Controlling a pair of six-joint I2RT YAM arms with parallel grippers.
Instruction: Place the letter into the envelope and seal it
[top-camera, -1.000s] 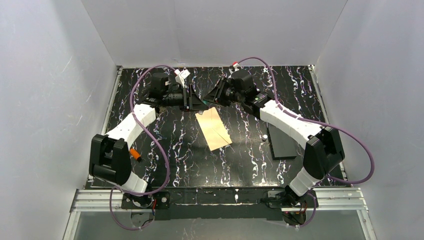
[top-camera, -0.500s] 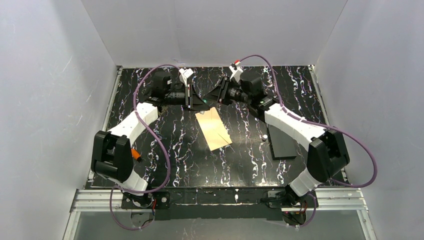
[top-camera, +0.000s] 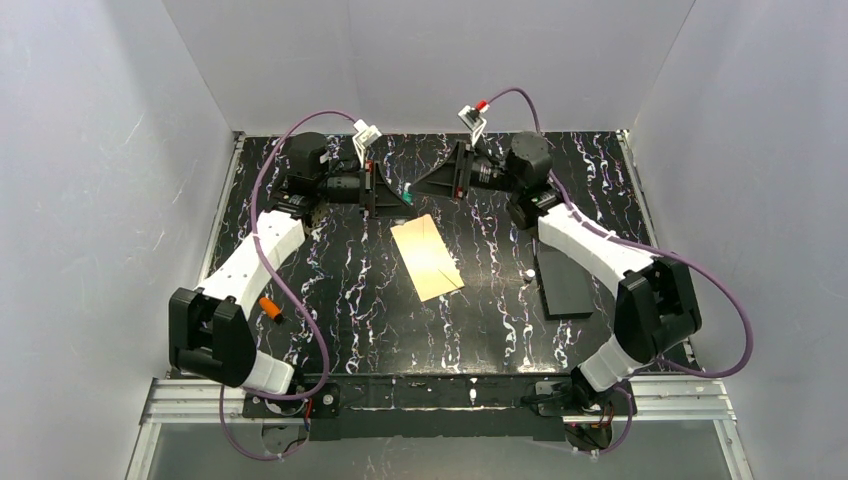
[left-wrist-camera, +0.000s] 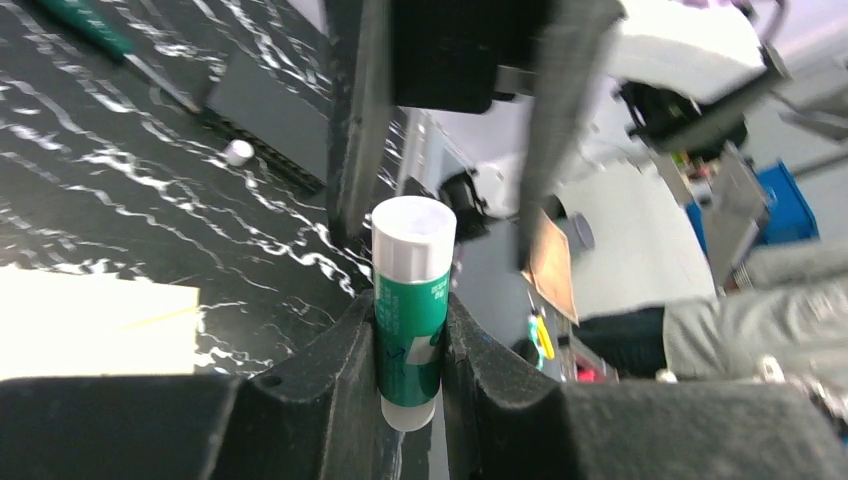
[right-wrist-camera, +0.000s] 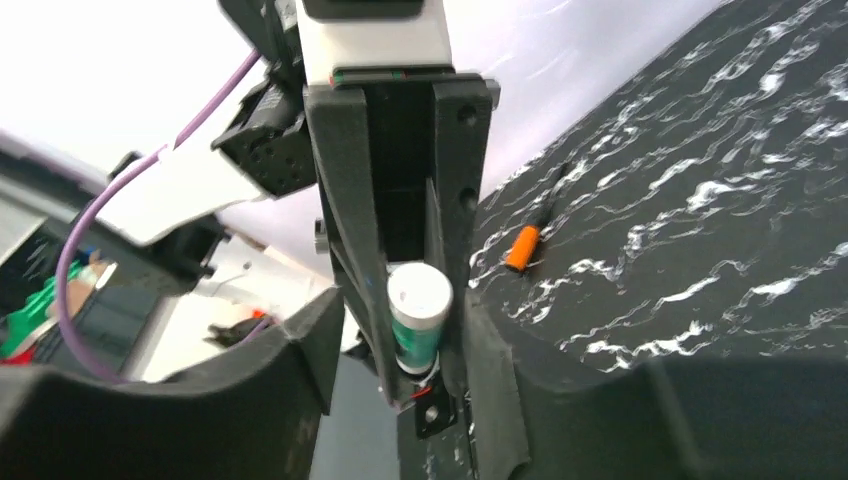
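Note:
The envelope (top-camera: 428, 258), a pale cream sheet with a V-shaped line near its lower end, lies flat mid-table; its edge shows in the left wrist view (left-wrist-camera: 90, 320). The letter is not visible as a separate sheet. Beyond the envelope's far end, my left gripper (top-camera: 398, 194) (left-wrist-camera: 410, 305) is shut on a green glue stick (left-wrist-camera: 412, 320) (right-wrist-camera: 418, 325) with a white cap. My right gripper (top-camera: 420, 187) (right-wrist-camera: 402, 320) faces it, open. Its fingers (left-wrist-camera: 350, 120) stand wide on either side of the cap and touch nothing.
A black slab (top-camera: 565, 285) (left-wrist-camera: 270, 110) lies right of the envelope, with a small white piece (top-camera: 524, 274) (left-wrist-camera: 238, 152) beside it. An orange-handled tool (top-camera: 268, 308) (right-wrist-camera: 523, 248) lies by the left arm. A green-handled tool (left-wrist-camera: 90, 25) lies on the table. White walls enclose three sides.
The two grippers were tip to tip over the envelope's far end. The right gripper has risen and opened. The left gripper has risen too.

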